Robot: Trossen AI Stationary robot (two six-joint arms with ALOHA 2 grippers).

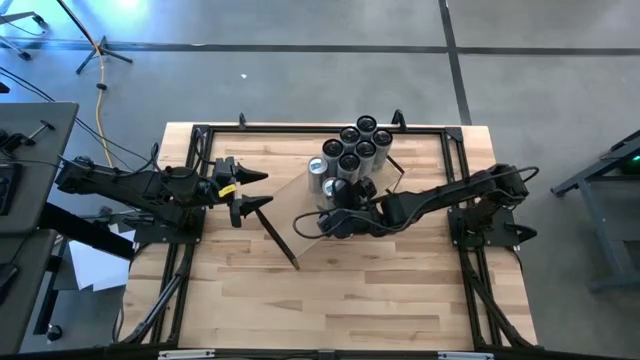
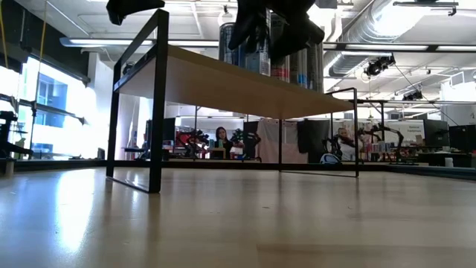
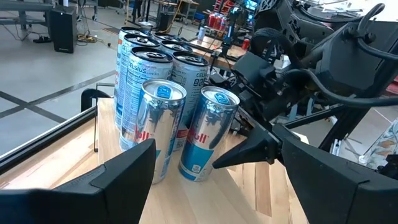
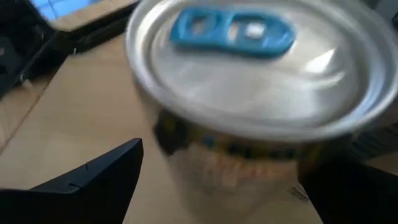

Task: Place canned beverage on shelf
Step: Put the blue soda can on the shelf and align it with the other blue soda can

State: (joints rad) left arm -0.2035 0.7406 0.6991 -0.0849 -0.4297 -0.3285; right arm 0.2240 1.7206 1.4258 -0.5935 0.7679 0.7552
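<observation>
A silver canned beverage with a blue tab [image 4: 233, 31] stands upright on the shelf [image 1: 290, 205], a pale board on black brackets that runs slantwise across the table. My right gripper [image 1: 336, 200] is open around this can [image 3: 208, 134]. One finger [image 4: 93, 177] stands apart from the can's wall, and the other finger [image 4: 351, 186] is blurred. A second silver can [image 3: 158, 121] stands beside it, with several taller cans [image 1: 362, 142] behind. My left gripper [image 1: 252, 195] hangs open and empty off the shelf's left end.
The can cluster [image 2: 260, 45] fills the shelf's far right part, and its near left part [image 4: 81, 112] is bare. The table's black frame rails [image 1: 185, 250] run along both sides. Bare tabletop [image 1: 330, 290] lies toward the near edge.
</observation>
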